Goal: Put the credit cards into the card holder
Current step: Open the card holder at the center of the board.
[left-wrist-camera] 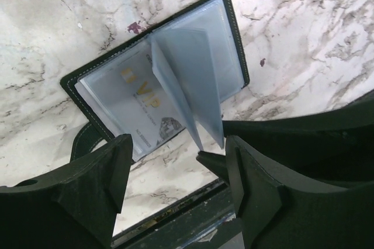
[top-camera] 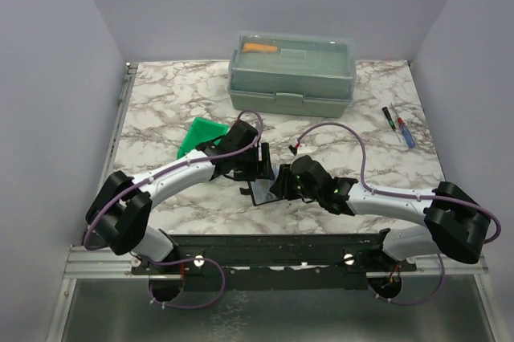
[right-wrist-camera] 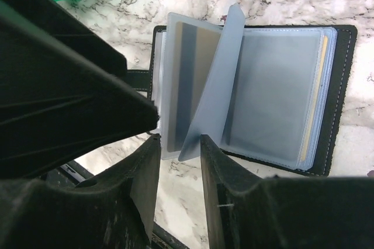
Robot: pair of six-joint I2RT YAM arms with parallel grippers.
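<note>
The card holder (left-wrist-camera: pixel 125 88) lies open just ahead of the left end effector (left-wrist-camera: pixel 178 152) and right end effector (right-wrist-camera: pixel 179 147), both released.

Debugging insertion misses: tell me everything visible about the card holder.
The card holder lies open, flat on the marble table. It has a black leather-look cover with pale stitching, a strap sticking out one side, and greyish see-through pocket leaves inside. Some leaves stand up at the spine. One pocket holds a VIP card. A raised leaf's edge sits between the open fingers of the right hand.
</note>
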